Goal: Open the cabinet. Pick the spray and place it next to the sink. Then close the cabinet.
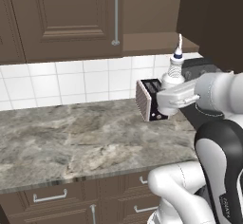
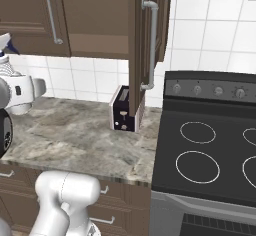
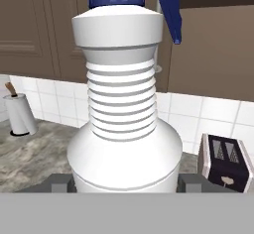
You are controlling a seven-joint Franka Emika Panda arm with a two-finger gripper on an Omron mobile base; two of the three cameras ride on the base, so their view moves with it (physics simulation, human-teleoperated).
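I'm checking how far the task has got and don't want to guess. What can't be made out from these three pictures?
- The spray: its base is cut off by the bottom of the hand view; in the left base view the arm covers its lower body.
- The fingers: just their tips flank the bottle, so contact is unclear.
- The sink: outside all three frames.
- The cabinet interior: the open door, edge-on in the right base view, hides the shelves.
- The toaster: partly behind the arm.

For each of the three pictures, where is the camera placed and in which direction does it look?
Left base view: behind-left of the arm, facing counter, cabinet, toaster; arm at right, holding the spray.
Right base view: behind-right, facing toaster, stove, open cabinet door; arm at left.
Hand view: on the hand, along the gripper; spray close up.
Shared: toaster.
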